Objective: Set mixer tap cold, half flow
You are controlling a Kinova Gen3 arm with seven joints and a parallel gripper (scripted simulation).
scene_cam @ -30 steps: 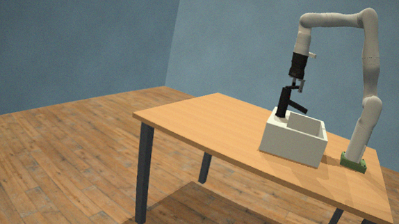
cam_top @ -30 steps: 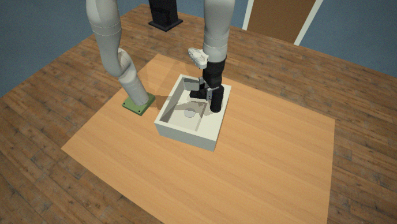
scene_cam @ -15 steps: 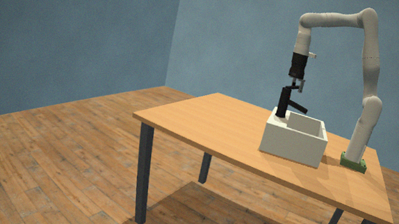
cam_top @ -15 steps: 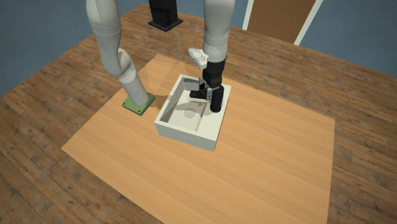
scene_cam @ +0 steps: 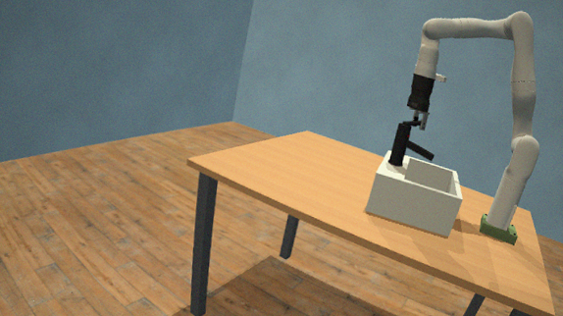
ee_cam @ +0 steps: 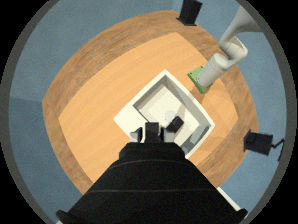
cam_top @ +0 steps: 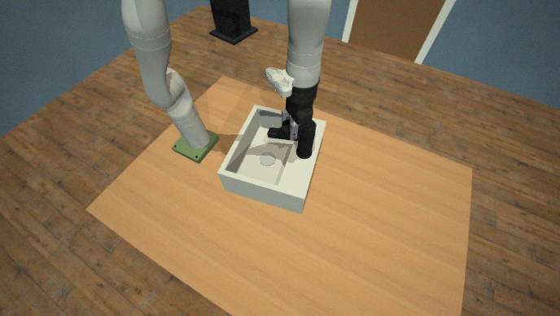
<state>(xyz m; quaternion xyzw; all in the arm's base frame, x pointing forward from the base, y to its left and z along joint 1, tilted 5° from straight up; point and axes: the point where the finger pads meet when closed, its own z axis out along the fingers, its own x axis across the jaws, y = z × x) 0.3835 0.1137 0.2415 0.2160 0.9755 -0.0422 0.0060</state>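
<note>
- Top view: the sink (cam_top: 264, 188) sits on the surface (cam_top: 346, 252) with the black tap (cam_top: 305, 144) on its right rim. The gripper (cam_top: 290, 127) hangs nose-down just left of the tap's column, over the basin. The lever cannot be told from the spout here, as both are black and stacked.
- Top view, advice: make sure of the grasp before any turning. A lever pinched near its tip gives more leverage, but it slips out more easily.
- Exterior view: the lever (scene_cam: 409, 124) juts from the tap's head roughly above the spout (scene_cam: 422, 151), low and near level. The gripper's fingers (scene_cam: 423, 122) stand partly apart at its outer end, one on each side. I cannot tell whether the pads are pressing on it yet.
- Exterior view, advice: do the two motions one at a time — swing to the cold stop first, then lift. Which side is blue cannot be read at this size, so confirm it before swinging.
- Exterior view, advice: the lift should stop midway, which calls for a slow arc about the tap's head rather than a straight pull up.
- Wrist view: the gripper's dark body fills the lower half, with the sink just past the fingertips. The lever shows between the fingertips, so this view can confirm alignment — use it with the exterior one.
</note>
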